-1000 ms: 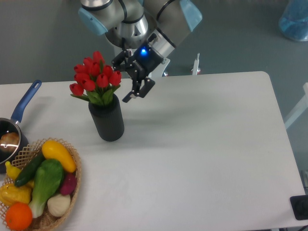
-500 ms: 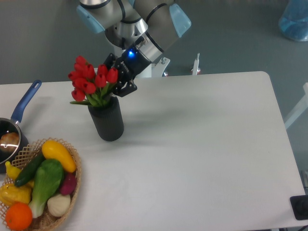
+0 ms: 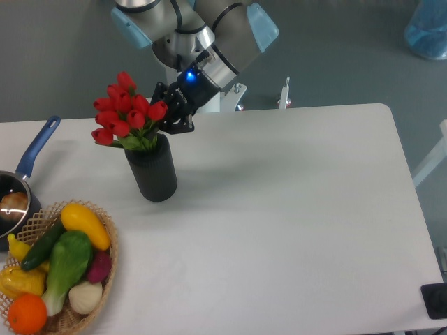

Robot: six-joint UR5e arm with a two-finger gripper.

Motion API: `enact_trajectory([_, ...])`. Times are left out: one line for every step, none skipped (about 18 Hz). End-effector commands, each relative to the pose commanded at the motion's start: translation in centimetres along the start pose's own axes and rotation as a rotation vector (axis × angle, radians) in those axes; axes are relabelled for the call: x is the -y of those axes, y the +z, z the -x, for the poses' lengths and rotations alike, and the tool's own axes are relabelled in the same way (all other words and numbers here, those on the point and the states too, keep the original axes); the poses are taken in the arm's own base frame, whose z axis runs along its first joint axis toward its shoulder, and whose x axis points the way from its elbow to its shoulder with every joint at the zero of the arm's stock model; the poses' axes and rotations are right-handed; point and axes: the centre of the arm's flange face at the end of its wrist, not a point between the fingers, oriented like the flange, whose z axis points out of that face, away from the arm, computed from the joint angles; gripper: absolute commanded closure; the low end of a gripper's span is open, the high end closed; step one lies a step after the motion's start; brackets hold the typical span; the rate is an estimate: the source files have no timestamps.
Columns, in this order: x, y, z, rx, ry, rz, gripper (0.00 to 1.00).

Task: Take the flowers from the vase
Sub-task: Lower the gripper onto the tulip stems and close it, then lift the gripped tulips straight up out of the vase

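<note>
The flowers (image 3: 126, 115), a bunch of red tulip buds with green leaves, stand in the black ribbed vase (image 3: 151, 171) on the left part of the white table (image 3: 293, 209). The bunch leans to the left. My gripper (image 3: 166, 118) comes in from the upper right and presses against the right side of the bunch, just above the vase mouth. Its fingertips are partly hidden among the buds and leaves, so I cannot tell whether they are closed on the stems.
A blue-handled saucepan (image 3: 21, 181) sits at the left edge. A wicker basket (image 3: 108, 262) of vegetables stands at the front left, close to the vase. A thin white post (image 3: 285, 93) stands behind the table's far edge.
The gripper has moved left and down from beside the bunch into its right side. The flowers have been pushed left, and the vase has shifted slightly left.
</note>
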Motion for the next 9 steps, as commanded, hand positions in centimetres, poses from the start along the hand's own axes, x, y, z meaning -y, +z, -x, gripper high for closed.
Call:
enact_trajectory([0.5,-0.3,0.3,0.002,-0.009,-0.009,1.00])
enact_trajectory([1.1,-0.6,0.6,0.003,-0.014,-0.018,1.00])
enact_trajectory([1.7,-1.1,0.9,0.006,-0.019,-0.028,1.00])
enact_trajectory([2.3,-1.4,1.2,0.003,-0.030,-0.035,1.00])
enact_trajectory([2.9,-1.8,1.4,0.000,-0.040,-0.036,1.00])
enact_trajectory([3.4,-2.2,1.7,-0.004,-0.053,-0.037,1.00])
enact_trajectory([4.0,-2.6,1.9,-0.009,-0.069,-0.037,1.00])
enact_trajectory([4.5,-3.0,1.9,-0.014,-0.087,-0.039,1.00])
enact_trajectory([5.0,-3.1,1.8,-0.022,-0.097,-0.041,1.00])
